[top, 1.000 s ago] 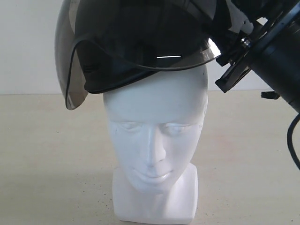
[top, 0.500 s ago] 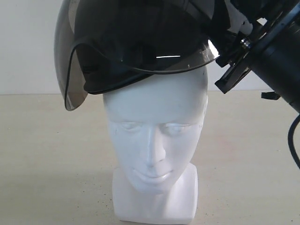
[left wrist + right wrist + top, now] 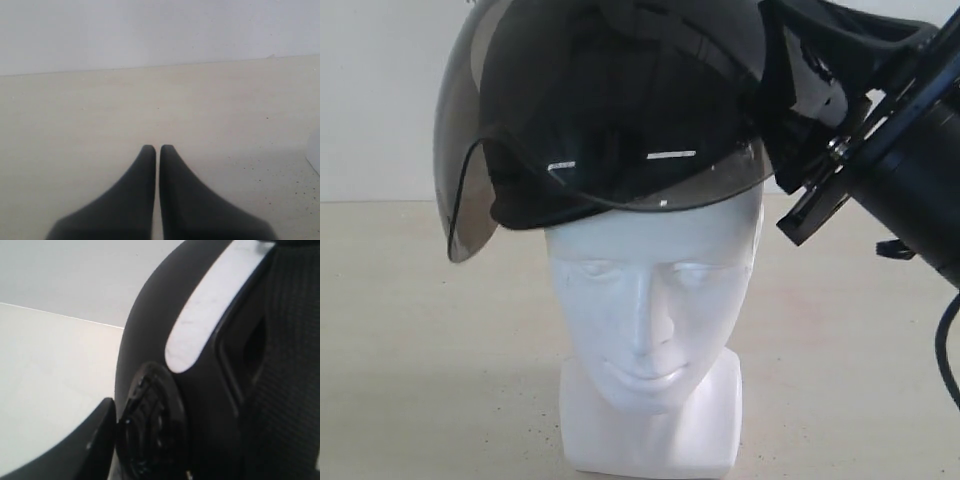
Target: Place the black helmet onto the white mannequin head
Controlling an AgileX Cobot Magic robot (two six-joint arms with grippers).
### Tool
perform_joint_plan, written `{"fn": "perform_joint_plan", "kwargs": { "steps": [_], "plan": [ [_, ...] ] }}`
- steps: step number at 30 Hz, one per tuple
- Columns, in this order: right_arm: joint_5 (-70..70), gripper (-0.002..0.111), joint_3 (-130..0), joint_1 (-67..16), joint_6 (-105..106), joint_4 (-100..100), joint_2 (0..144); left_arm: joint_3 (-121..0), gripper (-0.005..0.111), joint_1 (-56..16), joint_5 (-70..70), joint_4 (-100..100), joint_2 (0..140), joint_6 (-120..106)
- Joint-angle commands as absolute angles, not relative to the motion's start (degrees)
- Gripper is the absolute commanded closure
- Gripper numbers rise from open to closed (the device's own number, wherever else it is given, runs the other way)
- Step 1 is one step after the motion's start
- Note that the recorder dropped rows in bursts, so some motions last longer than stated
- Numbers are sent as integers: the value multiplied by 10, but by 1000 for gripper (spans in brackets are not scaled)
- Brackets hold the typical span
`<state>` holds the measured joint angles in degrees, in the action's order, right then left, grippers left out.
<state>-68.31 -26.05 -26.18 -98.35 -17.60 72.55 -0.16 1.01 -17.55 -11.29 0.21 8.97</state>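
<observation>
Helmet (image 3: 620,100) tilted further atop mannequin head (image 3: 650,300); right gripper (image 3: 788,100) clamped.

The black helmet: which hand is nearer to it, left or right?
Right. The right hand grips the black helmet at its edge; the left hand, shut, sees table, wall and a bit of the mannequin.

You've got the helmet (image 3: 610,90) tilted over the crown of the mannequin head (image 3: 650,300), visor (image 3: 460,190) hanging down on the view's left. Your right gripper (image 3: 788,130) clamps its right rim. Head upright on the table (image 3: 420,350), well off the back edge.
</observation>
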Motion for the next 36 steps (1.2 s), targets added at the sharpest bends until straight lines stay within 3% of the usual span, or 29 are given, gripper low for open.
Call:
{"fn": "perform_joint_plan", "kwargs": {
  "steps": [1,15,36],
  "plan": [
    [-614,108,-246,-252,-924,-183,732,0,102,7,-176,-114,0,89],
    [-621,108,-244,-252,-924,-157,732,0,102,7,-176,-114,0,89],
    [-677,108,-132,-252,-924,-109,732,0,102,7,-176,-114,0,89]
  ]
}}
